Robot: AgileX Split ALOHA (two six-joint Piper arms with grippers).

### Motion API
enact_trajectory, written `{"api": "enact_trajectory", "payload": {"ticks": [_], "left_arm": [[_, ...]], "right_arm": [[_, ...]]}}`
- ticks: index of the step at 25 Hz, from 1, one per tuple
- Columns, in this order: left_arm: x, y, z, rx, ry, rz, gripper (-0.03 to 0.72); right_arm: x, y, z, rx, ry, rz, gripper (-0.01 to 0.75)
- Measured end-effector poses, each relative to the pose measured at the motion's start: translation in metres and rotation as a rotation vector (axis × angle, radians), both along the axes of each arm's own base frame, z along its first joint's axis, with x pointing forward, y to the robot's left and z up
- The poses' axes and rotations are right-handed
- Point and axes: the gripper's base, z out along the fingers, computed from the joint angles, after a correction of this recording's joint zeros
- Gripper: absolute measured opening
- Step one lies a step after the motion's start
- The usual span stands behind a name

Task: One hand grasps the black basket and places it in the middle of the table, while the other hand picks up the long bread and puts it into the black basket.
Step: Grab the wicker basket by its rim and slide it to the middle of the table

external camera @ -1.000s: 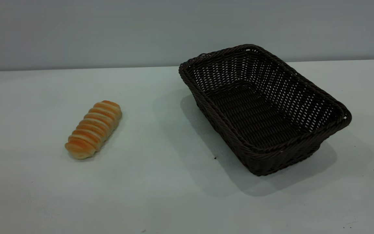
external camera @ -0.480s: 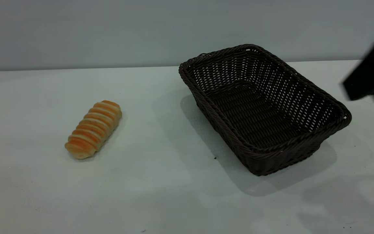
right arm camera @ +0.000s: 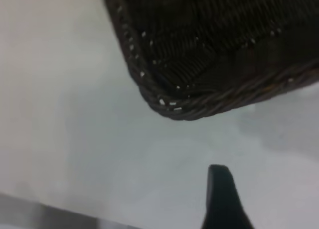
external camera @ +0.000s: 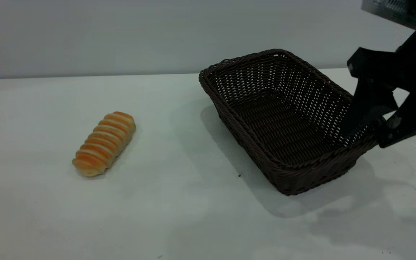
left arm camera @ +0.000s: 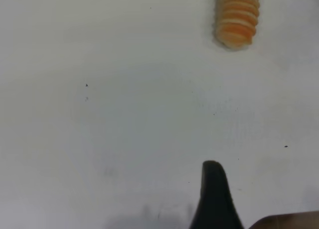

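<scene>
Right pincer (external camera: 374, 131), fingers spread, is above the black basket (external camera: 287, 122) rim at frame right, needing to go down and close; left pincer's state I can't tell.

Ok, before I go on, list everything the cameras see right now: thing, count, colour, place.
black basket: one, dark brown-black wicker, right half of the table, empty, right gripper above its right-hand rim.
long bread: one, golden-orange with pale ridges, lying on the left half of the table, well apart from the basket.
table: one, white-grey, under everything.
wall: one, grey, behind the table.
right gripper: one, black, open, both fingers still above the basket's right-hand rim.
left gripper: one, black, only a finger shows in the left wrist view, above bare table short of the bread.
</scene>
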Motion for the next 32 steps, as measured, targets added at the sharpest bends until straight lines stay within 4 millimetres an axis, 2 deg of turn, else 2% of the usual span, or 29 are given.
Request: {"api": "enact_trajectory", "payload": {"ticks": [6,15,22,28,32], "left_arm": [[0.0,0.0,0.0,0.001,-0.007,0.0,0.554],[0.001,0.0,0.001,0.003,-0.015,-0.001,0.554],[0.001,0.0,0.001,0.003,-0.015,-0.001,0.554],[0.001,0.0,0.001,0.003,-0.015,0.0,0.554],[0.001,0.0,0.001,0.003,-0.015,0.0,0.554]], "right_arm": [[0.006,-0.001,-0.005,0.025,0.024,-0.149,0.493],[0.026,-0.002,-0.047,0.092,0.095,-0.477,0.429],[0.031,-0.003,-0.07,0.104,0.134,-0.595,0.419],[0.041,-0.01,-0.09,0.071,0.081,-0.71,0.416],[0.044,-0.016,-0.109,0.049,0.078,-0.812,0.371]]}}
